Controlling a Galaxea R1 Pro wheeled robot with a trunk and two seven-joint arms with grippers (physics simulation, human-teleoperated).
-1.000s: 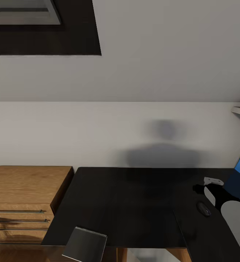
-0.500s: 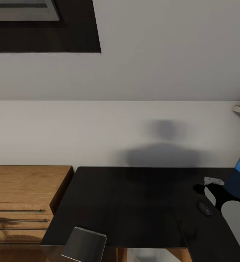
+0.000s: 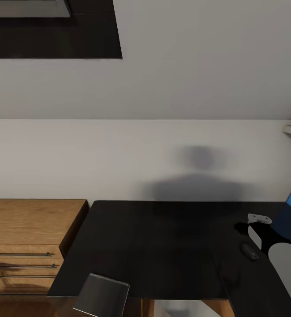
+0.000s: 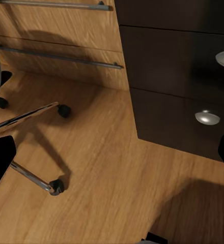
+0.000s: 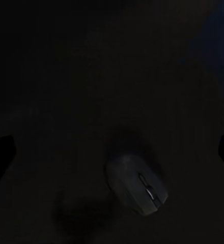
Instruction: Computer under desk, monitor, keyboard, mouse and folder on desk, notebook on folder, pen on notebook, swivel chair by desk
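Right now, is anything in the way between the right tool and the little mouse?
Nothing visible is. In the right wrist view the mouse lies on the bare black desk, with open space between it and the tool's fingertips at the picture's edges.

My head camera faces the wall above the desk [image 3: 154,246]. Left wrist looks down near the floor [image 4: 107,173]. Right wrist hovers close over the mouse [image 5: 137,186], which the head camera also sees.

glossy black desk [image 3: 163,246]; wood-grain cabinet [image 3: 31,220]; matt mouse [image 5: 137,185]
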